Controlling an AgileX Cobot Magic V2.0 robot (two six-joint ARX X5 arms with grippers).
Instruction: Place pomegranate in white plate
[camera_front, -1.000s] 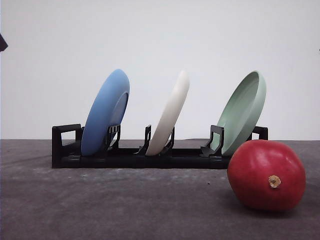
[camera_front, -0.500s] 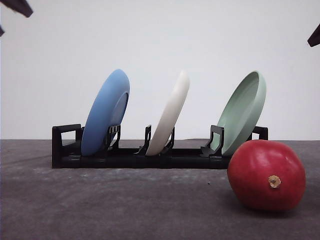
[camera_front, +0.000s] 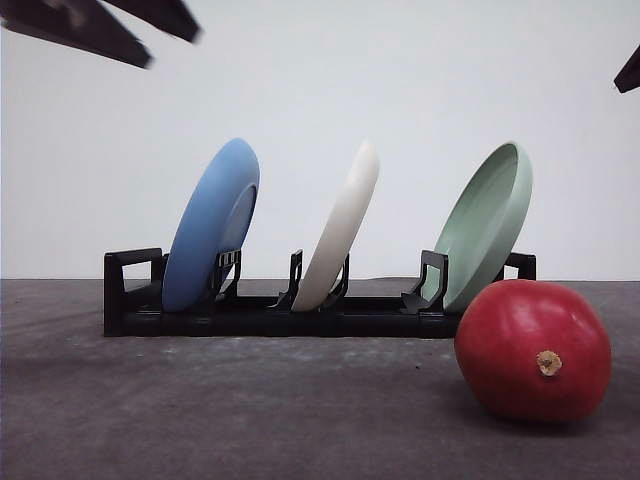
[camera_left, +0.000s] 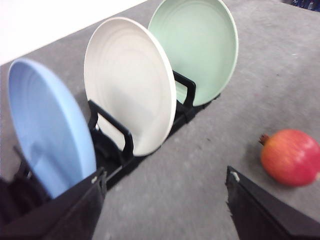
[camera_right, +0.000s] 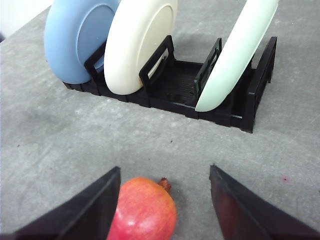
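The pomegranate (camera_front: 533, 350), glossy red with a tan nub, lies on the grey table at the front right. The white plate (camera_front: 340, 228) stands on edge in the middle slot of a black rack (camera_front: 130, 300). My left gripper (camera_front: 172, 50) hangs open, high at the upper left, well above the plates. Its wrist view shows open fingers (camera_left: 65, 215) in front of the white plate (camera_left: 127, 82), with the pomegranate (camera_left: 290, 157) off to one side. My right gripper (camera_right: 165, 200) is open above the pomegranate (camera_right: 142, 210), which sits near one finger (camera_right: 85, 210).
A blue plate (camera_front: 212, 225) and a pale green plate (camera_front: 488, 225) stand in the rack's outer slots. The green plate leans just behind the pomegranate. Bare grey table (camera_front: 250, 410) spreads in front of the rack. A white wall stands behind.
The left gripper's fingers have come further into the front view from the top left corner. The right gripper's tip appeared at the right edge and has stayed there. Fruit and plates are still.
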